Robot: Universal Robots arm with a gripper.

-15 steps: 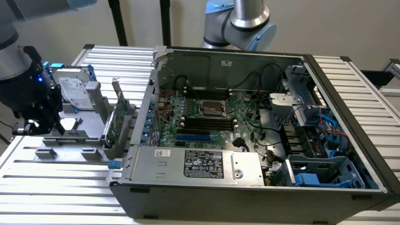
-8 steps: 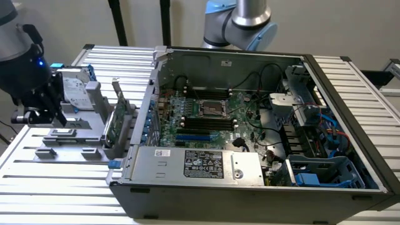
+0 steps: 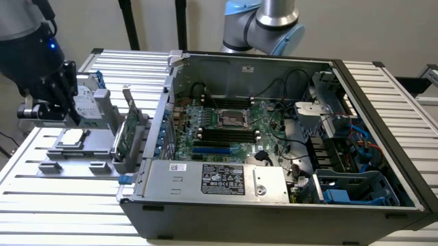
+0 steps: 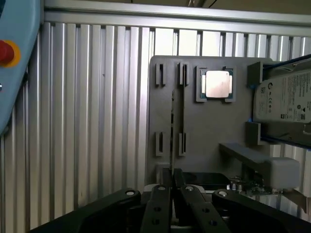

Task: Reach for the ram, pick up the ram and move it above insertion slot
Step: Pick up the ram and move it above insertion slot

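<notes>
Your tool hangs over the grey fixture plate with its fingers drawn close together, only a narrow slit between them and the thin ram stick held in it; so the ram is in hand; it is lifted above the plate, clear of the four small clips, in line with the fingertips in the wrist view

Watch these, as I judge them:
- with the ram between the fingers, a descent would bring it down on the plate or its parts, and could press it into the clips or chip it
- the stick is very thin, so a small sideways offset would make one finger push it over
- the hard drive and the processor sit close by on the same plate; a drifting tool could knock either
- the tall expansion card stands between the plate and the open computer case; a low carry toward the memory slots could clip it or the case wall

The table is ribbed aluminium, grooved and hard, so a dropped stick could skid or wedge in a groove; behind it you have a pale wall and black poles; a red button shows at the edge of the wrist view
</notes>
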